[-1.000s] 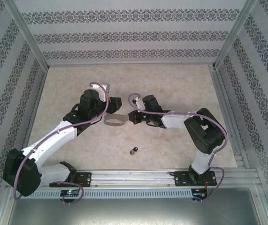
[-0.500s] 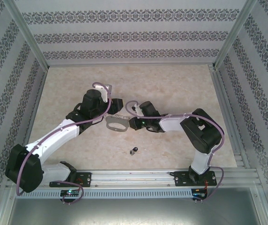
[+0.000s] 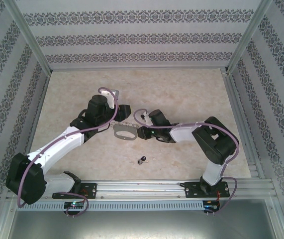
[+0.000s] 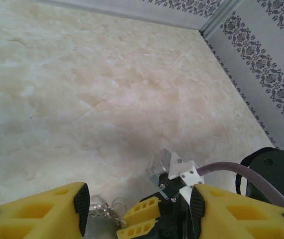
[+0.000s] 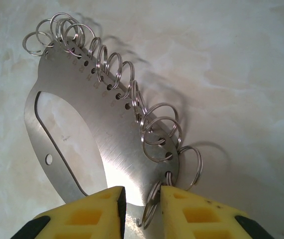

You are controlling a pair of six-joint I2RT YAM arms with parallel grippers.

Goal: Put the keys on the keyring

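Observation:
The keyring (image 5: 113, 139) is a flat grey metal loop with several split rings (image 5: 156, 130) along one edge, and it lies on the marble table. In the right wrist view my right gripper (image 5: 142, 199) stands slightly open, its yellow fingers (image 5: 89, 215) either side of the plate's near end, with one ring against the right finger. Seen from above, the keyring (image 3: 124, 133) lies between the right gripper (image 3: 140, 132) and the left gripper (image 3: 123, 117). The left gripper (image 4: 139, 209) is open and holds nothing; a few rings (image 4: 104, 211) show between its fingers. A small black-headed key (image 3: 142, 160) lies nearer the arm bases.
Patterned walls and metal posts (image 3: 30, 37) enclose the marble table (image 3: 181, 92). An aluminium rail (image 3: 146, 188) runs along the near edge with both arm bases. In the left wrist view the right arm's wrist camera mount (image 4: 174, 172) sits close ahead.
The right gripper's jaws have parted from shut. The keyring has shifted slightly nearer and to the right with the right gripper and now lies on the table. The key has not moved.

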